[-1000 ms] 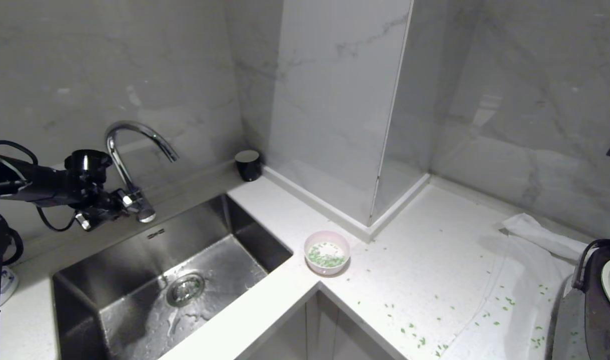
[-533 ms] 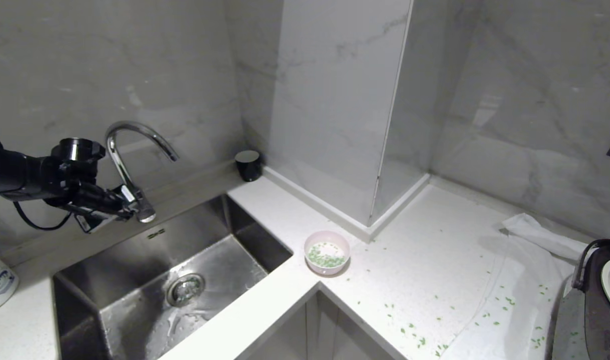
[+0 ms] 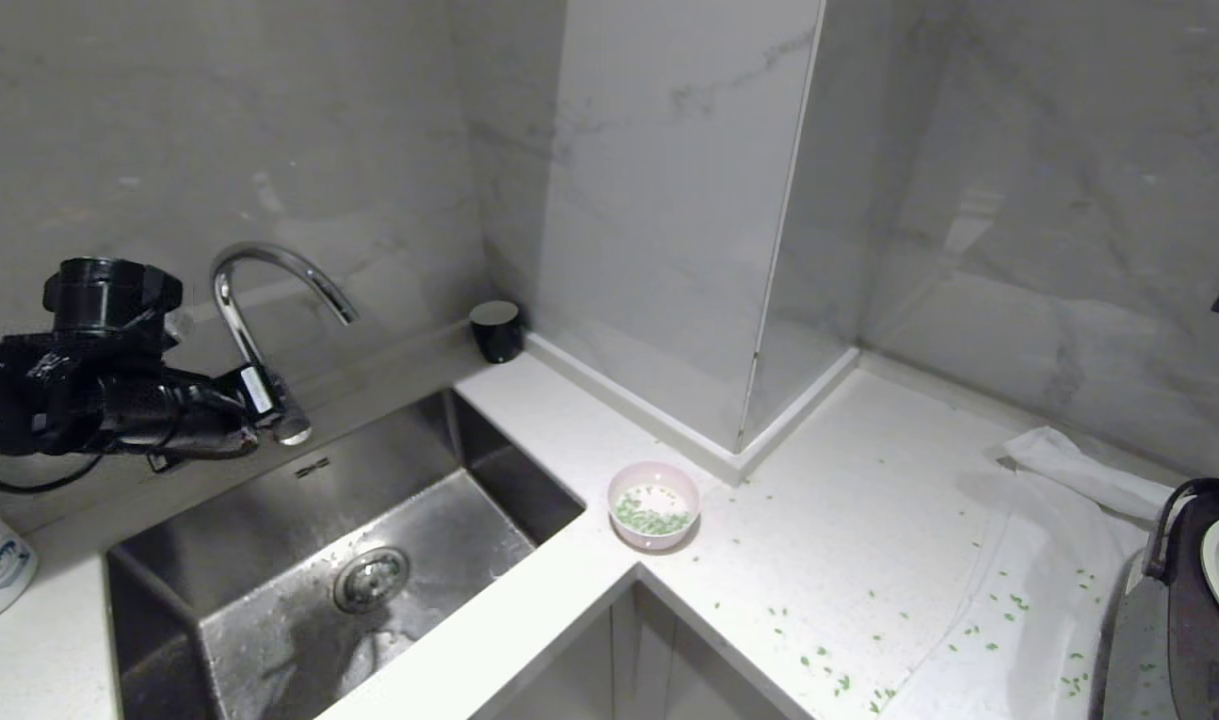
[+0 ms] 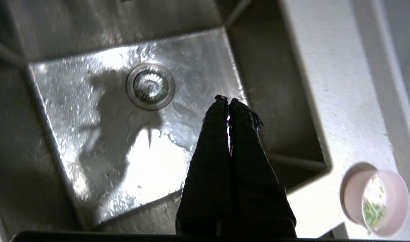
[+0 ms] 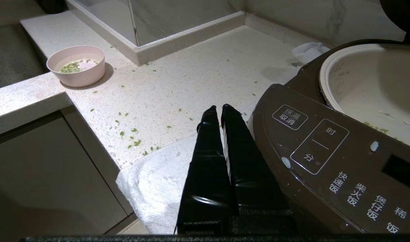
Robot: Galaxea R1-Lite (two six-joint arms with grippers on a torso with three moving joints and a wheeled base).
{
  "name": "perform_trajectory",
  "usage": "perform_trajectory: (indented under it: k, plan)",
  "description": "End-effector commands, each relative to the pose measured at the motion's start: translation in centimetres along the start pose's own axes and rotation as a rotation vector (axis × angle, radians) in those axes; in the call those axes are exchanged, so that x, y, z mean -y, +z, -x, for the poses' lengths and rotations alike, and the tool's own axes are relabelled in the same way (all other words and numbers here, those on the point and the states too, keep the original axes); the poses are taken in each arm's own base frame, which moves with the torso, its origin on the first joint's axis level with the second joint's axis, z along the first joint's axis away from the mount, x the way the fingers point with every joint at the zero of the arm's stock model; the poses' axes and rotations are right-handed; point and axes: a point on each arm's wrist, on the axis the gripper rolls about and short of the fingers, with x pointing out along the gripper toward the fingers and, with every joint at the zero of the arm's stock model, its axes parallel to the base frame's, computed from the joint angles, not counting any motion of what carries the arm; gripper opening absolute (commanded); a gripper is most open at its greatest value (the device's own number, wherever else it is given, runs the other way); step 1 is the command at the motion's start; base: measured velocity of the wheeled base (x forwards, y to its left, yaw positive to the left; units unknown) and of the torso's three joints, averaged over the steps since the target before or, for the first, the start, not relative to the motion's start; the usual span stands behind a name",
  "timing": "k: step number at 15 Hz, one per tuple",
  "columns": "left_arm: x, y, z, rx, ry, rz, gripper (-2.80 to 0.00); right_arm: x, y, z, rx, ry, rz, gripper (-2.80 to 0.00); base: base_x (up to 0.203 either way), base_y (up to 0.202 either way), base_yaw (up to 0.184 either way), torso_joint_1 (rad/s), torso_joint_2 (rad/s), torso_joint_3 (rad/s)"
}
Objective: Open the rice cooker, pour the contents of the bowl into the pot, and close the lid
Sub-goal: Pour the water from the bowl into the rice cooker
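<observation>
white countertop (image 3: 569, 420), steel sink (image 3: 269, 600), marble walls (image 3: 269, 120)

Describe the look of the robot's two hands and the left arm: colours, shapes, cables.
The left hand has two long, tapering black fingers with a wrapped, slightly frayed look at the tips. The right hand matches: two glossy black tapered fingers. In the head view the left arm is black, with a round cylindrical black part on top and a black cable looping beneath.
</observation>
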Motion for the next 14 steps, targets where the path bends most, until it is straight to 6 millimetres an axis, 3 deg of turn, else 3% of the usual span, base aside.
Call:
perform_trajectory:
  k: [1,6,14]
  plan:
    - [0.6,-1.0,5.4,0.129,-0.079,-0.061,-2.80,0.0,0.0,0.0,-0.002,0.000,0.000,-2.80,0.000,0.000,0.000,0.000,0.00,0.000]
    - [-0.7,-3.4,12.3,0.296,-0.109,-0.228,-2.80,0.0,0.0,0.0,-0.002,0.002,0.000,-2.80,0.000,0.000,0.000,0.000,0.00,0.000]
    - [-3.3,-9.5,19.1,0.430,-0.136,-0.402,-2.80,0.0,0.0,0.0,-0.002,0.000,0.000,-2.80,0.000,0.000,0.000,0.000,0.00,0.000]
